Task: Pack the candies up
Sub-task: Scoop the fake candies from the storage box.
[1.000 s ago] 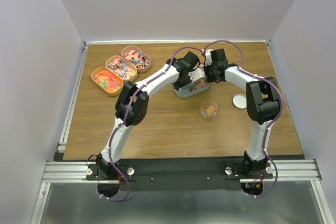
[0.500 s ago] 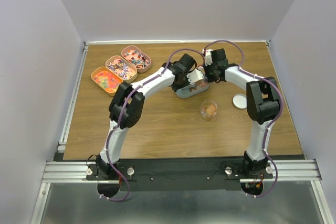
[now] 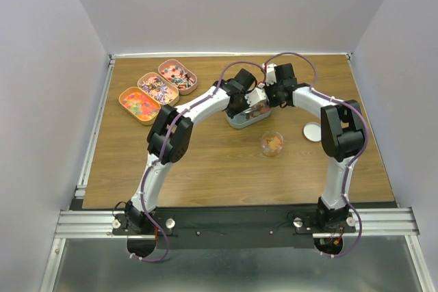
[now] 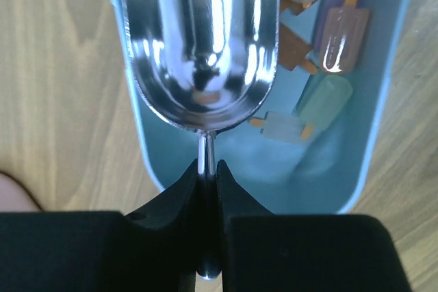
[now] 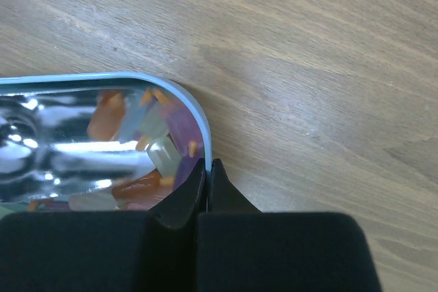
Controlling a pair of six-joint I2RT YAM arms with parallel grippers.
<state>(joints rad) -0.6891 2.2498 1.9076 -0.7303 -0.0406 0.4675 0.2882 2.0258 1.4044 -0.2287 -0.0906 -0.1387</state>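
left gripper (image 4: pixel 207 172): clamped on the thin handle of the metal scoop (image 4: pixel 202 46), fingers squeezed in on the stem
right gripper (image 5: pixel 207 169): closed, pinching the rim of the light-blue tin (image 5: pixel 102 78) at its rounded end
metal scoop: silver and shiny, its bowl sits over the left half of the light-blue tin in the left wrist view; only an orange glint shows in the bowl, and I can't tell if anything is loaded
candies (image 4: pixel 339 35): popsicle-shaped pieces in purple, mint, white and orange with orange sticks, lying inside the light-blue tin, bunched to the right of the scoop; the right wrist view shows more of them against the tin wall just by the pinched rim
light-blue tin: oval, on the table (image 3: pixel 205 162) toward the far middle, between the two wrists
clear cup (image 3: pixel 273 153): small, orange bits inside, on the table nearer the arm bases than the tin, apart from it
pink tins (image 3: pixel 123 98): three ovals in a diagonal row at far left, touching or nearly so, filled with mixed coloured sweets, well apart from both grippers
white disc (image 3: pixel 312 131): round and flat on the table, just right of the clear cup, beside the right arm
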